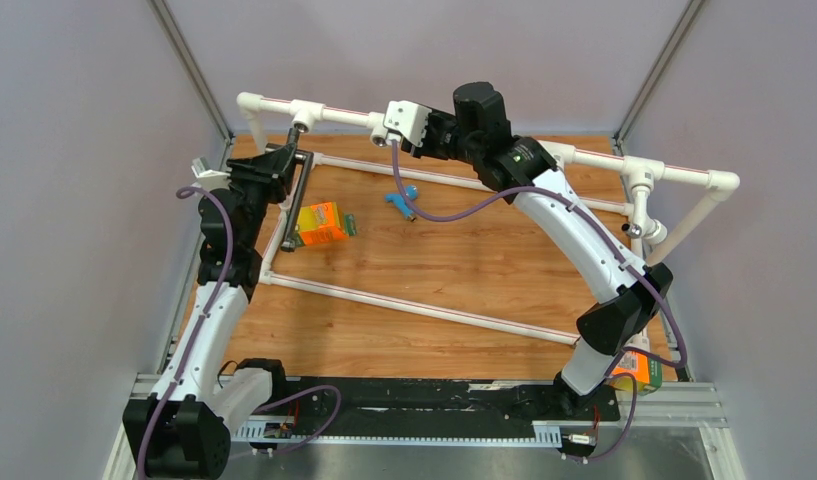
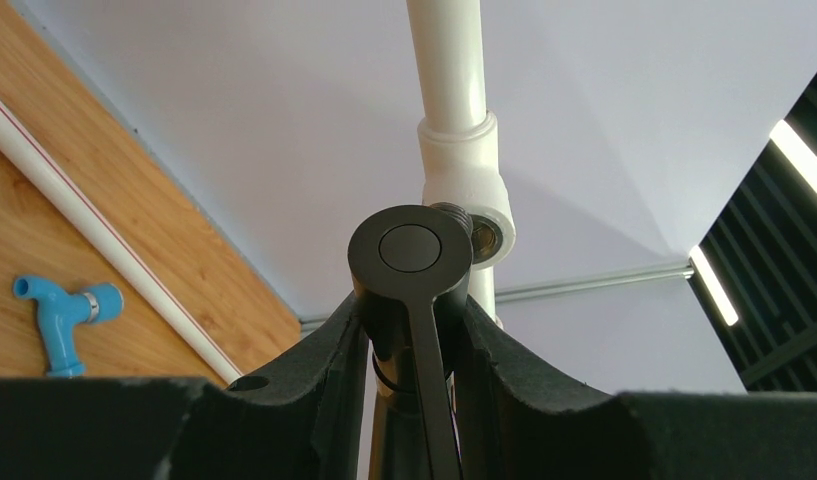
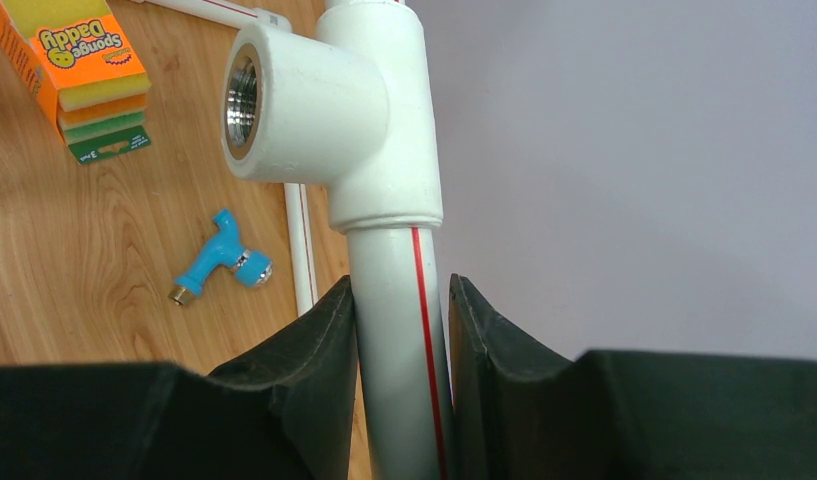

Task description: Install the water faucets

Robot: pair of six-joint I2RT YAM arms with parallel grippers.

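The left pincer (image 2: 412, 335) was clamped on the long dark-brown faucet (image 2: 409, 250). The faucet's round head stuck up between the black fingers (image 2: 324, 370). Its screw end sat right at the opening of a white tee socket (image 2: 469, 190) on the pipe frame (image 1: 414, 308). I could not tell how far in it was.

The right pincer (image 3: 399, 300) was clamped on the white pipe (image 3: 389, 260), just below a second tee socket (image 3: 314, 110).

A small blue faucet (image 1: 402, 200) lay on the wooden bench (image 1: 464, 260), inside the frame. An orange sponge box (image 1: 321, 222) lay near it, not touching.
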